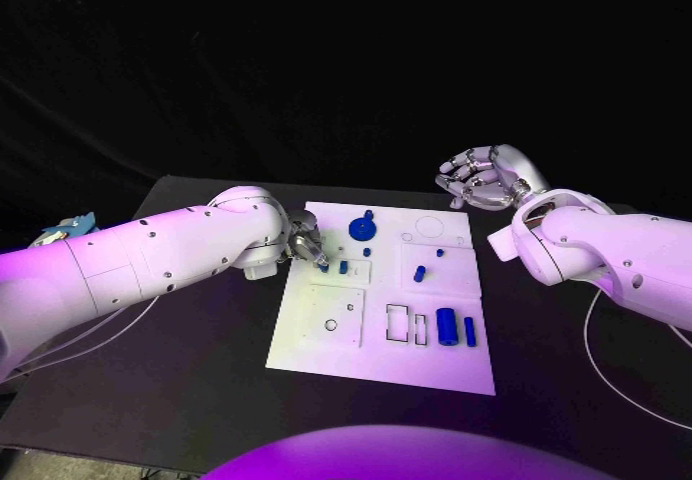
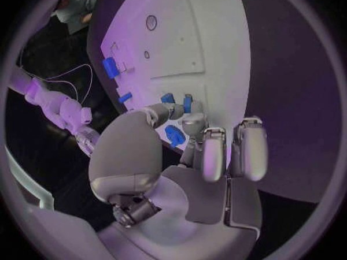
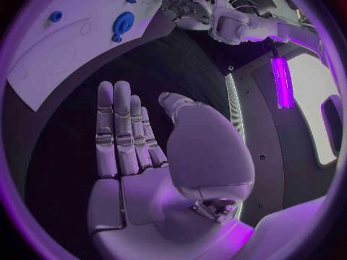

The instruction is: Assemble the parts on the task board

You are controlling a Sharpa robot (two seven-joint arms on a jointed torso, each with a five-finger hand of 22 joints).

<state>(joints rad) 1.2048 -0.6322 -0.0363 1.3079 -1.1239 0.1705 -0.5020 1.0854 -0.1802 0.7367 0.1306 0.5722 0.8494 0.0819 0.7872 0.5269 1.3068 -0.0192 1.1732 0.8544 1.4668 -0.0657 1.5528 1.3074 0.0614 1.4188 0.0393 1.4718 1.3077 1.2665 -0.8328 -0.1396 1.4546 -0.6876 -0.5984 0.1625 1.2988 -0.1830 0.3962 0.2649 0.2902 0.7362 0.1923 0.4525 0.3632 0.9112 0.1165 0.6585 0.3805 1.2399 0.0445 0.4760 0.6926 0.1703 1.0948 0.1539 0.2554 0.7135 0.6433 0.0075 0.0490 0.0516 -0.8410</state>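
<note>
White task board bears no readable writing.

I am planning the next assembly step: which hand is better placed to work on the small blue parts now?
The left hand: it is already over the task board, fingers at a small blue part. The right hand is open beyond the board's far edge.

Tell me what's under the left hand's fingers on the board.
The left hand pinches a small blue part over the task board. Two more blue parts stand just beyond. The board under the fingertips is covered.
</note>
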